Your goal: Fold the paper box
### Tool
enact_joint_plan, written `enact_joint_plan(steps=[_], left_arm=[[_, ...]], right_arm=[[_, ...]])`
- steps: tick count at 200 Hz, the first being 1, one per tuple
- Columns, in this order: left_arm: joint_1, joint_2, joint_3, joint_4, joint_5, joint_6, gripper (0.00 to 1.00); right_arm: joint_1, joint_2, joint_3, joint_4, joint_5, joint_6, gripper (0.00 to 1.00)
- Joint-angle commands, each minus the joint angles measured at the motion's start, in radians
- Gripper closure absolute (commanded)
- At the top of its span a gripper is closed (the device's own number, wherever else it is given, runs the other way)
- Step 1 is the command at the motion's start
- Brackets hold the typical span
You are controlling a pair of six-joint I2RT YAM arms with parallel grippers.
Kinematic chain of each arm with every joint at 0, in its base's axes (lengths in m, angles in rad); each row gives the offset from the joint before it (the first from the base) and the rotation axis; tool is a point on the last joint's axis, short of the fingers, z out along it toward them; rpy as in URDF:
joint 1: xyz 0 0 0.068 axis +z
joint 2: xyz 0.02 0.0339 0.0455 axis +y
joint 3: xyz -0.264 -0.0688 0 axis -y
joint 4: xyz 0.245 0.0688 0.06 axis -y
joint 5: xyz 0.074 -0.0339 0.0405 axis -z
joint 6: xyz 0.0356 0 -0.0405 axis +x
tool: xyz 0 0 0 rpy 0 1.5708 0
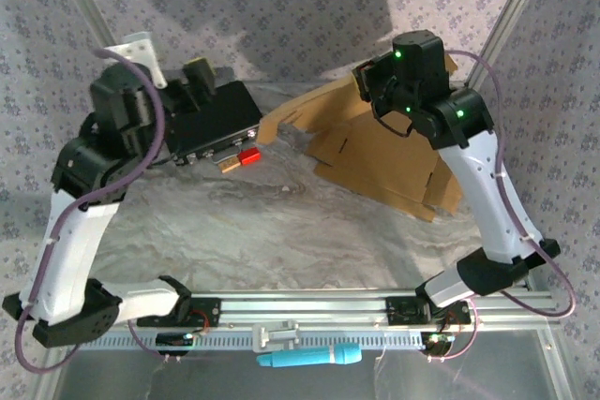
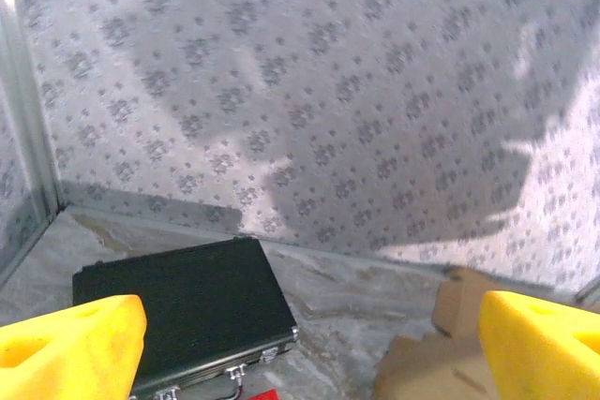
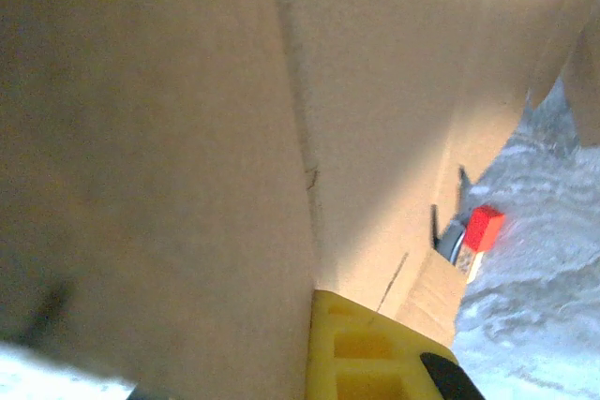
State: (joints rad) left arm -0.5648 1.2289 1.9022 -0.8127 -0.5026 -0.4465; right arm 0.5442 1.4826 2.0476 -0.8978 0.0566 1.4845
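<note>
Marbled grey surface (image 1: 281, 222): paper box (image 1: 375, 152) laid flat at far right, rear flap pinched in closed right gripper (image 1: 370, 91). Left gripper (image 2: 309, 325) spread wide, nothing held, near black case (image 1: 211, 119). Flap best raised along crease, base panel pinned by left

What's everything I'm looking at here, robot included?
cardboard: one, brown, flat sheet, far right of the table
case: one, black, far left
block: one, red, just in front of the case
small piece: one, tan, beside the block
pen-like thing: one, teal, near edge, below the rail
rail: one, silver, near edge
table: one, grey marbled
left hand: one, yellow fingers, open, over the case
right hand: one, closed on the cardboard's far edge
</note>
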Motion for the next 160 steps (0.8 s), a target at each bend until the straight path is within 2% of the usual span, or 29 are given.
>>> enact_joint_plan(steps=[1, 21, 33, 46, 59, 75, 91, 111, 143, 160], left_arm=[[0.123, 0.050, -0.017, -0.060, 0.232, -0.155, 0.12], [0.226, 0.088, 0.032, -0.143, 0.349, -0.224, 0.13], [0.274, 0.117, 0.071, -0.191, 0.414, -0.264, 0.13], [0.303, 0.152, 0.098, -0.223, 0.476, -0.291, 0.14], [0.314, 0.199, 0.130, -0.253, 0.549, -0.304, 0.13], [0.317, 0.279, 0.202, -0.314, 0.630, -0.298, 0.11], [0.316, 0.333, 0.258, -0.335, 0.669, -0.312, 0.12], [0.301, 0.367, 0.276, -0.285, 0.683, -0.327, 0.13], [0.255, 0.468, 0.274, -0.254, 0.689, -0.327, 0.12], [0.231, 0.526, 0.286, -0.219, 0.686, -0.325, 0.11]], right_arm=[[0.076, -0.003, 0.110, -0.083, 0.186, 0.180, 1.00], [0.045, 0.150, 0.361, -0.216, 0.188, 0.203, 1.00], [-0.008, 0.269, 0.493, -0.269, 0.130, 0.247, 1.00], [-0.063, 0.379, 0.543, -0.281, 0.035, 0.326, 1.00], [-0.114, 0.461, 0.495, -0.196, -0.106, 0.421, 1.00], [-0.140, 0.542, 0.443, -0.068, -0.198, 0.445, 1.00], [-0.139, 0.597, 0.469, -0.061, -0.202, 0.393, 1.00], [-0.139, 0.599, 0.439, -0.064, -0.189, 0.323, 1.00], [-0.146, 0.516, 0.150, 0.066, -0.242, 0.320, 1.00], [-0.151, 0.490, 0.060, 0.101, -0.258, 0.336, 1.00]])
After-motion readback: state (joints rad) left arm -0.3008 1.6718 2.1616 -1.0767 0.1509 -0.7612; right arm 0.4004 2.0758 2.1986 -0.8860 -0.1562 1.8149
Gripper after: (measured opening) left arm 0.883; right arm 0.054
